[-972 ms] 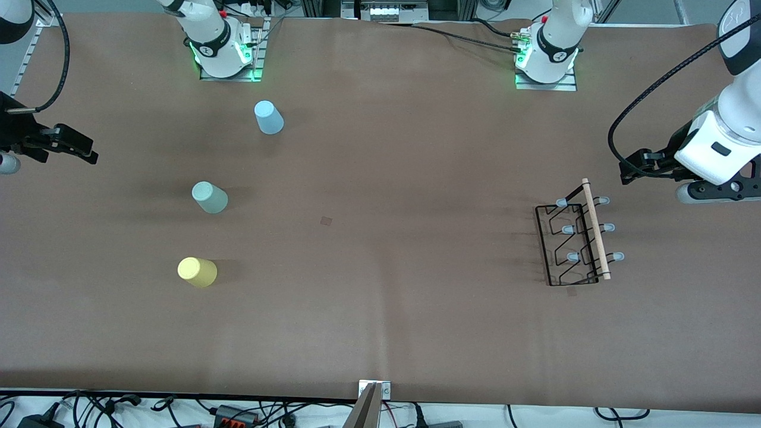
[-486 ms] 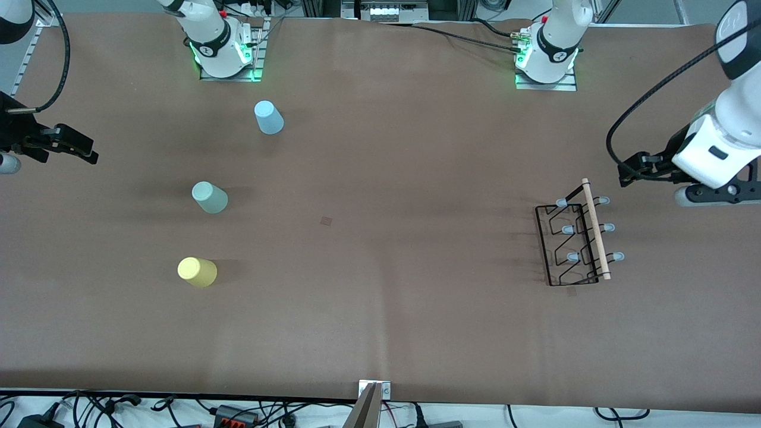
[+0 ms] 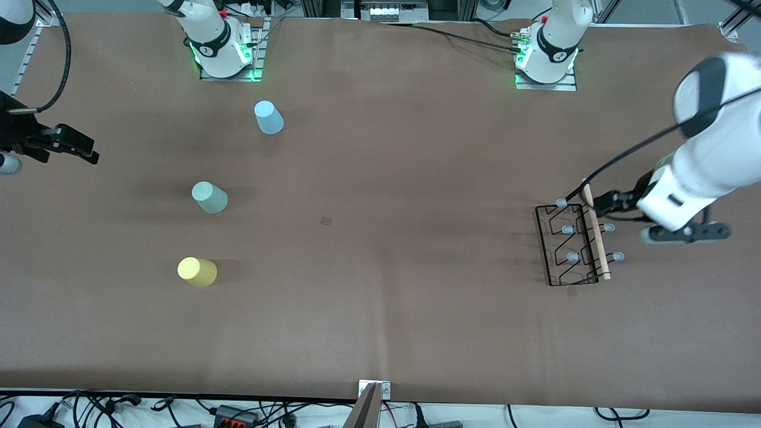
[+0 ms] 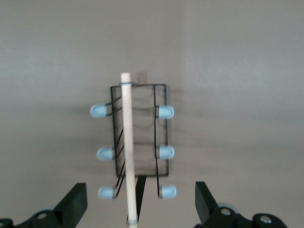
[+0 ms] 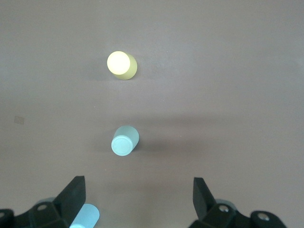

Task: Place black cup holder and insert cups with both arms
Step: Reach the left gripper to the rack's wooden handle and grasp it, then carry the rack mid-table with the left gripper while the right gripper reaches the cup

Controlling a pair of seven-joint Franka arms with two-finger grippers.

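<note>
The black cup holder [image 3: 568, 246] stands on the brown table toward the left arm's end, its wooden rod handle [image 3: 596, 238] on top. In the left wrist view the cup holder [image 4: 161, 95] and its rod [image 4: 127, 137] lie just ahead. My left gripper [image 3: 607, 202] [image 4: 140, 202] is open over the rod's end that is farther from the front camera, touching nothing. Three cups stand apart toward the right arm's end: light blue [image 3: 269, 117] [image 5: 85, 217], sage green [image 3: 209, 197] [image 5: 125, 140], yellow [image 3: 197, 271] [image 5: 121, 65]. My right gripper [image 3: 74, 147] [image 5: 137, 199] waits open at the table's end.
Both arm bases [image 3: 223, 50] [image 3: 547, 56] are bolted along the table edge farthest from the front camera. A small dark mark [image 3: 326, 220] lies mid-table. Cables and a metal bracket [image 3: 373, 392] line the nearest edge.
The left arm has swung in and down from the table's end until its gripper is over the holder's handle end. The right arm, cups and holder have not moved.
</note>
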